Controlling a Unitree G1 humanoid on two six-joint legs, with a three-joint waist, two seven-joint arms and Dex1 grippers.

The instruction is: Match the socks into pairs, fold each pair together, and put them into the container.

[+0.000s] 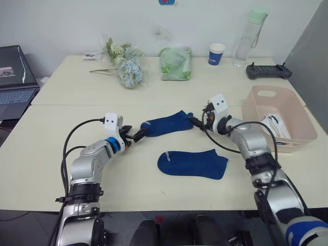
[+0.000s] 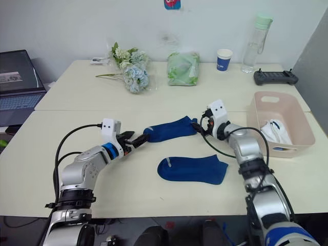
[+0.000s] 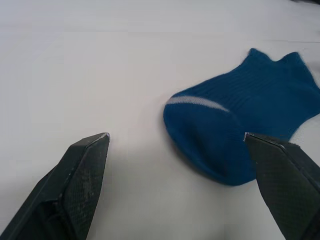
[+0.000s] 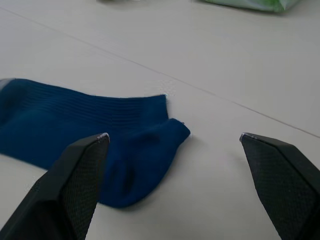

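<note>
1. Hands first: the left hand sits at the toe end of the upper dark navy ankle sock with its two black fingers spread apart, and the right hand sits at that sock's cuff end, fingers likewise apart. Neither is clamped on anything.

2. Largest thing is the pale cream table carrying it all. Next is the pale pink rectangular plastic tub at the robot's right, with a white sock with navy trim already lying inside.

3. A second dark navy ankle sock lies flat nearer the robot, just apart from the upper one. These two look like the pair in hand.

4. To do the step well, I judge each hand should close on its own end of the upper sock, pinching fabric only, then lift it evenly and lay it squarely over the nearer sock so toes and cuffs line up before folding. An uneven lift could let the soft knit sag or twist.

5. The left wrist view reveals the pale stripe across the toe; the right wrist view reveals the notched cuff and the table seam behind. The eye views alone place the tub.
</note>
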